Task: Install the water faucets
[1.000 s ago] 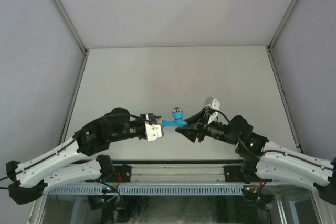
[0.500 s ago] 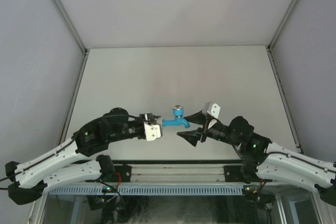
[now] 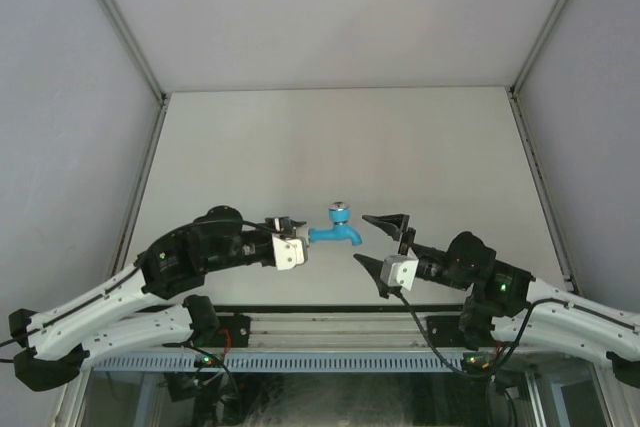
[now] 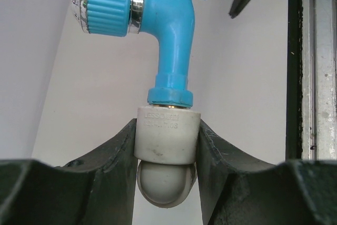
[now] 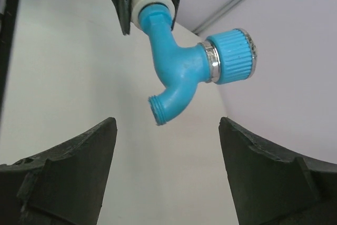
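Blue faucet, likely light, rigid, slick plastic, is held above the surface in a white fitting clamped by left claw; right claw gapes empty beside spout; ribbed handle probably offers best purchase.

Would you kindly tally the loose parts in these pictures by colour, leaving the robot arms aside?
Bright blue plastic tap: 1
White-grey cylindrical pipe fitting: 1
Total: 2
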`<act>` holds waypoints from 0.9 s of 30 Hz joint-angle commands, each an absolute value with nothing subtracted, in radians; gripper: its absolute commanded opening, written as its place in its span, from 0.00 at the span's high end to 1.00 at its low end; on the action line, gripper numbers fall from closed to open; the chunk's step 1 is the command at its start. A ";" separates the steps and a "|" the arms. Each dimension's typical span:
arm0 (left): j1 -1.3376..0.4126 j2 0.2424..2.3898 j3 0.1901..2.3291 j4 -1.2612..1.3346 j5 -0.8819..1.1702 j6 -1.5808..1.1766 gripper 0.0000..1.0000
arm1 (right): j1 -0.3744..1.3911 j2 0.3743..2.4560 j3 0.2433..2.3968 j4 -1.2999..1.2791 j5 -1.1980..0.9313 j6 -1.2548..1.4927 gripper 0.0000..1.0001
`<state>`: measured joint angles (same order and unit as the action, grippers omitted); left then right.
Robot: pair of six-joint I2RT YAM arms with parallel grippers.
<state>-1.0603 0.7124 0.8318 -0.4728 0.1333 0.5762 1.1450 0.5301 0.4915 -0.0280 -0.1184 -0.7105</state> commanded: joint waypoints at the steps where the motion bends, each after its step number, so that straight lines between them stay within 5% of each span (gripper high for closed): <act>1: -1.061 0.705 0.813 -0.383 0.162 0.561 1.00 | 1.173 0.535 0.492 -0.021 0.009 -0.983 0.22; 6: -1.061 0.717 0.824 -0.407 0.167 0.559 1.00 | 1.237 0.529 0.421 0.133 0.130 -1.154 0.20; 27: -1.061 0.744 0.836 -0.423 0.228 0.554 1.00 | 1.285 0.623 0.421 0.274 0.061 -1.413 0.23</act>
